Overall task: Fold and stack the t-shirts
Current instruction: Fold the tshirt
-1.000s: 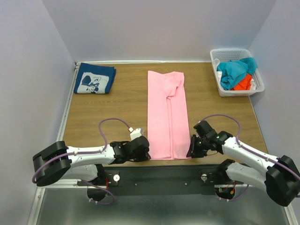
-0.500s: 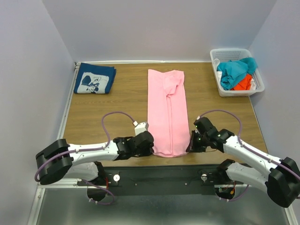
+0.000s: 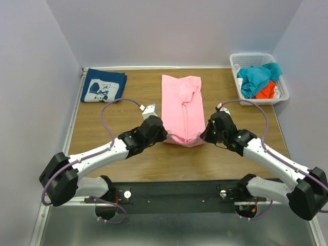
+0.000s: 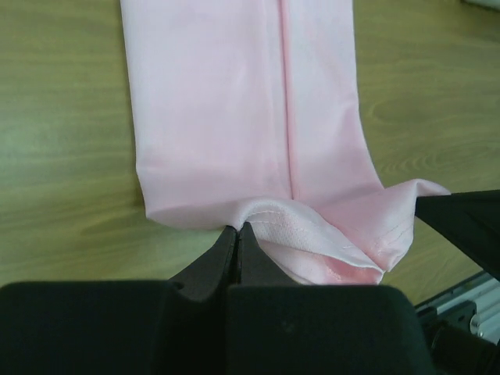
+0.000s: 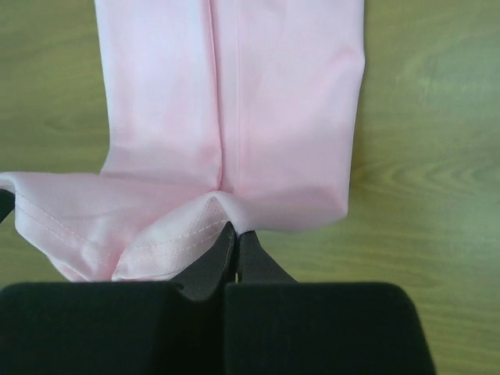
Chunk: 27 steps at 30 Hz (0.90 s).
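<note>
My left jaws and right jaws are pinched tight on the six o'clock hem of the pink shirt (image 3: 182,105). The blue shirt (image 3: 104,86) lies at ten o'clock.

Both arms stretch forward and inward, forearms angled toward each other. The left hand (image 3: 162,135) and right hand (image 3: 206,135) each pinch the tee's (image 3: 182,105) near hem, fingers closed tight.

light: bright, even, diffuse | shadows: faint, soft | wrist views: near foreground blurred
</note>
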Available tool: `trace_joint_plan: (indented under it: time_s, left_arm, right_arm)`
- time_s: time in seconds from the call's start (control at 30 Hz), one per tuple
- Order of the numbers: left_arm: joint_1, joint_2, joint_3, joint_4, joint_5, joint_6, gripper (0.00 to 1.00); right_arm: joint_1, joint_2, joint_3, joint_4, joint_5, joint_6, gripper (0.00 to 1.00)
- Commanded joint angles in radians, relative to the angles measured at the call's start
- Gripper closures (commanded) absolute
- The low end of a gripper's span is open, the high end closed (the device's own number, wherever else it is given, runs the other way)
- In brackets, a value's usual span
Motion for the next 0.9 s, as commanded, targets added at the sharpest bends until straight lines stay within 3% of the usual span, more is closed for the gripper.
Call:
trace_joint_plan:
  time_s: [0.0,0.33,0.87]
  left_arm:
    - [0.079,0.065,0.091,0.083,-0.018,0.128,1.0]
    - [0.16,0.229,0.272,0.104,-0.009,0.234,1.0]
    - [0.283,0.465,0.427,0.103,0.085,0.297,1.0]
  right_arm:
    - [0.005,0.075,0.105,0.091,0.183,-0.048,0.99]
    - [-0.046,0.247,0.255,0.172,0.247,-0.117,0.99]
    - [-0.14,0.494,0.379,0.26,0.157,-0.179,0.99]
